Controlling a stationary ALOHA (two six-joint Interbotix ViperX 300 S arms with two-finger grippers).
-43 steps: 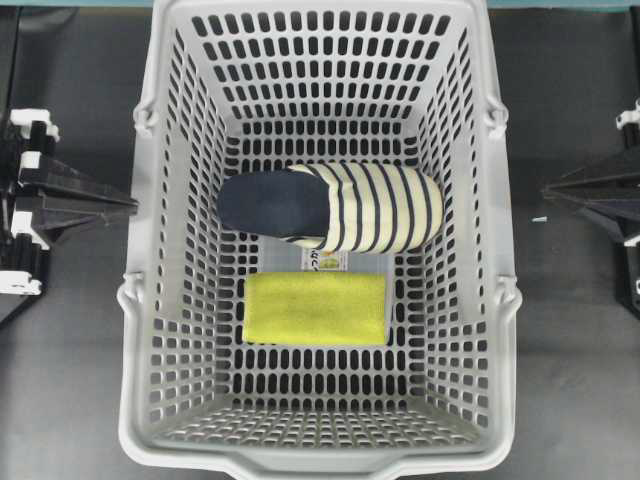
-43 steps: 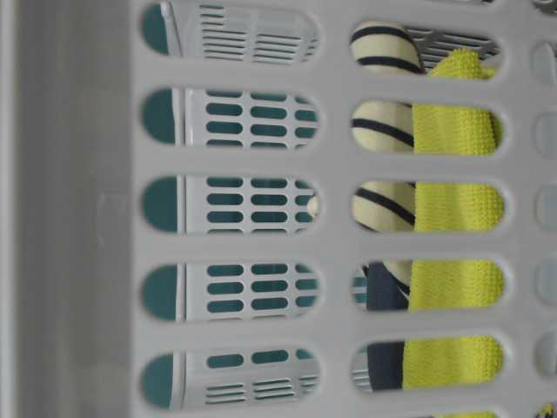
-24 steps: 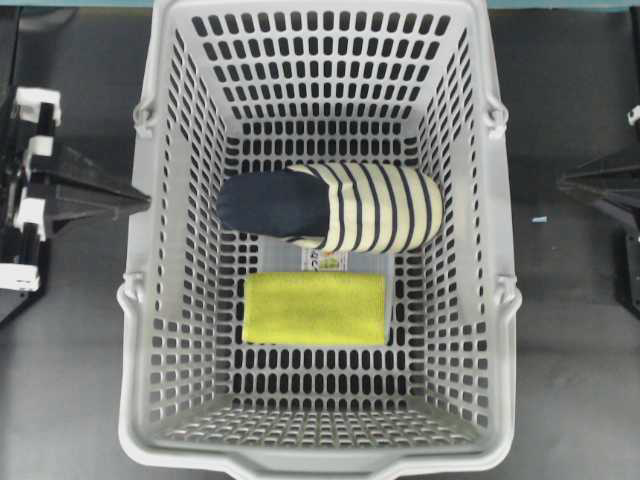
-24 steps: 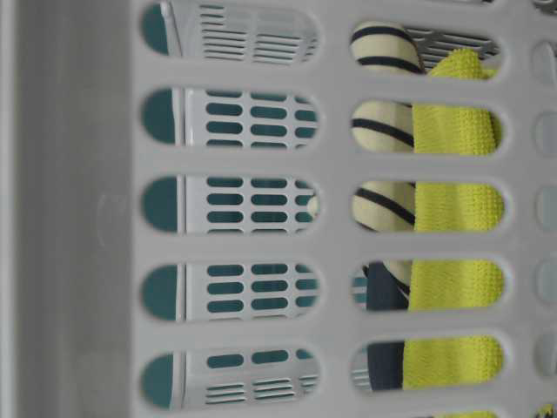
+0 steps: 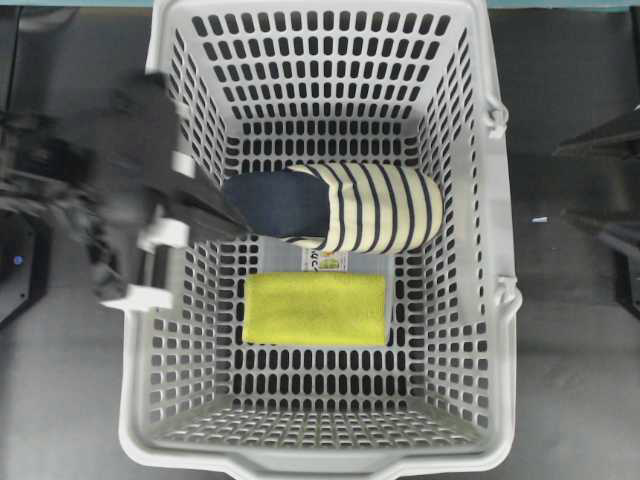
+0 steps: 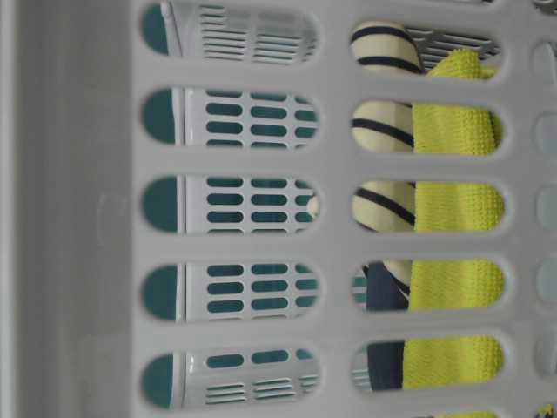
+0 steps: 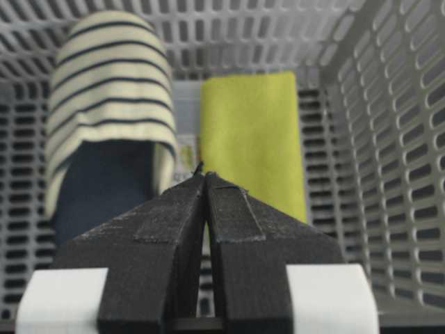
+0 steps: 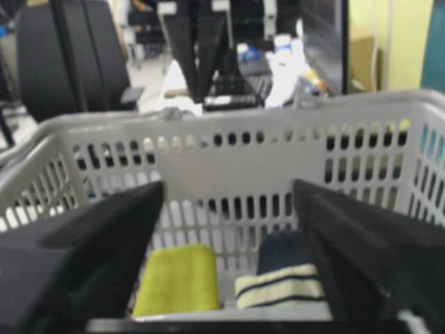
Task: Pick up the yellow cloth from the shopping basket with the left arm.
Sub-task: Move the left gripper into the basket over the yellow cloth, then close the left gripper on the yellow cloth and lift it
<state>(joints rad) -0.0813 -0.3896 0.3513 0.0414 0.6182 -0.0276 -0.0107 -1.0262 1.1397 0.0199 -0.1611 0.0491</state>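
Observation:
The yellow cloth (image 5: 315,308) lies flat on the floor of the grey shopping basket (image 5: 320,462), just in front of the striped slipper (image 5: 340,207). My left gripper (image 5: 236,218) is shut and empty. It reaches over the basket's left rim, above the slipper's navy end and left of the cloth. In the left wrist view the shut tips (image 7: 205,174) point between the cloth (image 7: 250,139) and the slipper (image 7: 104,104). My right gripper (image 5: 560,182) is open and empty outside the basket's right wall. Its view shows the cloth (image 8: 177,278) past the rim.
The basket's tall slotted walls (image 7: 396,139) surround both items. The slipper takes up the floor behind the cloth. A paper label (image 5: 325,261) lies between them. Dark table (image 5: 70,400) lies on both sides of the basket.
My left arm has swung from outside the basket over its left rim, tips now above the slipper's navy end. My right gripper's fingers have spread apart. Cloth and slipper have not moved.

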